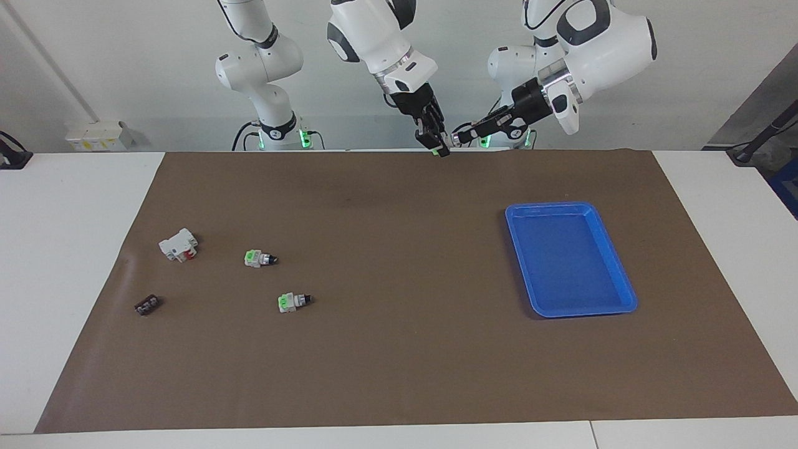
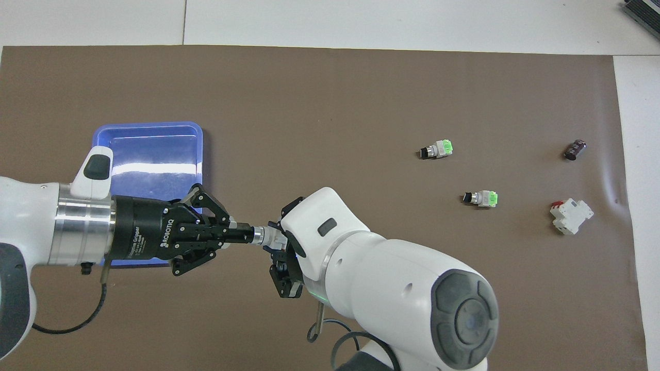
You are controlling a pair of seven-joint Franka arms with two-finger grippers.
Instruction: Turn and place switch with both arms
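Note:
Both grippers meet in the air over the mat, with one switch (image 2: 262, 236) between them. My left gripper (image 2: 238, 236) slants downward and is shut on the switch's black knob. My right gripper (image 2: 278, 246), mostly hidden under its white wrist, is shut on the whitish body. In the facing view the green end of the switch (image 1: 444, 150) shows at the right gripper (image 1: 439, 144), with the left gripper (image 1: 461, 135) touching beside it. Two more switches (image 1: 260, 258) (image 1: 293, 302) lie on the mat toward the right arm's end.
A blue tray (image 1: 548, 206) sits on the brown mat toward the left arm's end. A white block with a red part (image 1: 179, 244) and a small flat black piece (image 1: 147, 305) lie toward the right arm's end, beside the two switches.

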